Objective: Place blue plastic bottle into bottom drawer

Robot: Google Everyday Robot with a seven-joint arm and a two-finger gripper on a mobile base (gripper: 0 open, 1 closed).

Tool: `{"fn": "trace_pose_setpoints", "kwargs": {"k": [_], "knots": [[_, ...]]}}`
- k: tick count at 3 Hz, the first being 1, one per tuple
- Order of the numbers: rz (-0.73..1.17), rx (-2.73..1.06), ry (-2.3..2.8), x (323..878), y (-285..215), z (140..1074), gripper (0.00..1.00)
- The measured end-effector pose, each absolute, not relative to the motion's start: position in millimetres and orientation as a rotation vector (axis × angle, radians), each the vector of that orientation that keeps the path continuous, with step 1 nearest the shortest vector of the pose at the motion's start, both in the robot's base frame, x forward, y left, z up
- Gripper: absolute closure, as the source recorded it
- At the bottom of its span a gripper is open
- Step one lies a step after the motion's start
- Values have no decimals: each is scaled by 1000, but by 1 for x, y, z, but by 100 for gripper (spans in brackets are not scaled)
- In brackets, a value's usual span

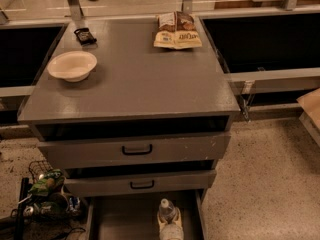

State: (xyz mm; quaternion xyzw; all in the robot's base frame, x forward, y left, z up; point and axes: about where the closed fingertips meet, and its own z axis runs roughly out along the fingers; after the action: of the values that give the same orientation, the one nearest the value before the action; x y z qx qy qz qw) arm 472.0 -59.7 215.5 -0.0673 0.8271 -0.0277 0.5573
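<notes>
**Operator:** How far along am I?

**Spotter:** Your blue plastic bottle (168,215) sits inside the open bottom drawer (120,221), right of the tray's middle and hard against the lower edge of the frame. I judge the placing done or very nearly done. What is left is the release and the pull-back, and you have done neither yet.

**Operator:** And the gripper?

**Spotter:** Your gripper appears at the bottom edge of the view. It is closed around the bottle and holding it.

**Operator:** How does the bottle look?

**Spotter:** It has a white cap, with clear plastic below it and your pale gripper, which the frame edge cuts off. I cannot tell whether it stands upright or lies with its cap toward the cabinet. The grey drawer floor to its left is bare.

**Operator:** What is beyond it?

**Spotter:** Above the tray are the middle drawer (140,183) and then the top drawer (135,150), each with a black handle. Farther back, the cabinet top (135,84) carries a white bowl (72,65) at the left and snack bags (177,31) at the far edge.
</notes>
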Motion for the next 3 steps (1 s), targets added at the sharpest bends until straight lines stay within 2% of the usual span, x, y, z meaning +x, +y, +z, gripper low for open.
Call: {"fn": "trace_pose_setpoints", "kwargs": {"k": [2,3], "knots": [[-63,-158,1953,472,-59,215,100],[-41,-28,1978,476,-85,217,100]]}}
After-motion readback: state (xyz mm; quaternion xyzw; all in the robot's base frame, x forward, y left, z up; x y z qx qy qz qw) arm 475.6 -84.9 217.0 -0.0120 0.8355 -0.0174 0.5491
